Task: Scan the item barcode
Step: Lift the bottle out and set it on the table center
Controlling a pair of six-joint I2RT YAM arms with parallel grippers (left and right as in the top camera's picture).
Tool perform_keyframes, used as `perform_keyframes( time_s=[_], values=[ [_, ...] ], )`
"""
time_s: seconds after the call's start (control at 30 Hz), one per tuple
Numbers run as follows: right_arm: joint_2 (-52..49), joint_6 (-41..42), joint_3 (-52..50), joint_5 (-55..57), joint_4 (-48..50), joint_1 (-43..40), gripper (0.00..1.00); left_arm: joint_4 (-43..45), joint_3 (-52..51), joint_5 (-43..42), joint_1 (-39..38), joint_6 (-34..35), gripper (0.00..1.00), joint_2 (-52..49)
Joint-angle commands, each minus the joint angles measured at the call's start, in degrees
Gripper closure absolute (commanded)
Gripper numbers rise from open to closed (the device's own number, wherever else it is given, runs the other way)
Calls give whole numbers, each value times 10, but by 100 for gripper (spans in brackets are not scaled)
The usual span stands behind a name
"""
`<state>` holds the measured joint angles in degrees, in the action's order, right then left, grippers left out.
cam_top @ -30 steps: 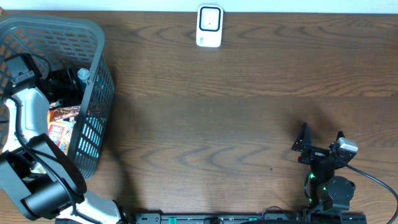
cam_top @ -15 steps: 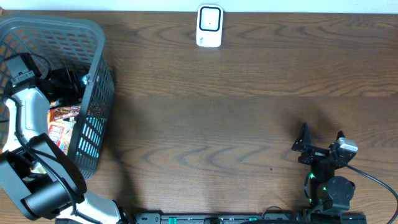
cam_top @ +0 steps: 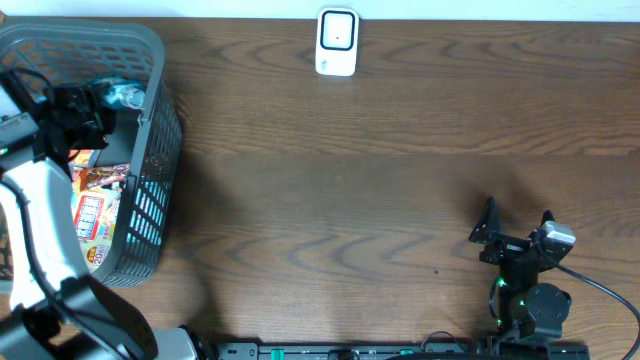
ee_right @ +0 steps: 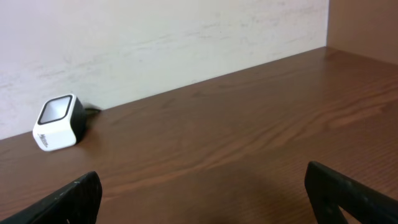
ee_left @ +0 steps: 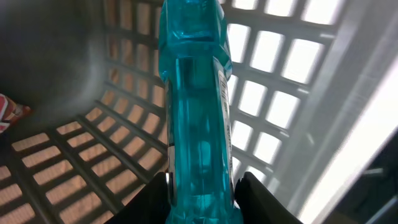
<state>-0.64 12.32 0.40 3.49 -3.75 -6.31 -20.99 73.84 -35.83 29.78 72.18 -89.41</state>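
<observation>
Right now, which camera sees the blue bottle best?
The left wrist view: the blue bottle fills the picture, close up. Overhead shows only a small teal bit of it inside the basket. The right wrist view does not show it.

Grey plastic mesh basket [cam_top: 160, 60] at wooden table's [cam_top: 380, 180] far-left corner, clear blue bottle [ee_left: 193, 112] inside; white boxy scanner [cam_top: 337, 42] mid far edge.

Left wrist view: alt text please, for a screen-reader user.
A translucent blue bottle fills the centre of the frame, gripped at the bottom of the picture between the two fingers of the left hand. Behind it are the grey lattice walls of a basket, with a corner of a red packet at the left edge.
</observation>
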Motion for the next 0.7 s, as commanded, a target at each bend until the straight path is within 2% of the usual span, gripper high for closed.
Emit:
perform_keyframes(
  time_s=[0.0,0.13,0.4,0.67],
  values=[
    [3,-8,-1,5,-2,-1,1,5,10,2,4,-5,73,19],
    [3,-8,-1,5,-2,-1,1,25,10,3,4,-5,73,38],
    [3,-8,-1,5,-2,-1,1,145,10,3,2,-29,73,122],
    [3,-8,-1,5,-2,-1,1,151,10,3,-56,-30,73,147]
  ],
)
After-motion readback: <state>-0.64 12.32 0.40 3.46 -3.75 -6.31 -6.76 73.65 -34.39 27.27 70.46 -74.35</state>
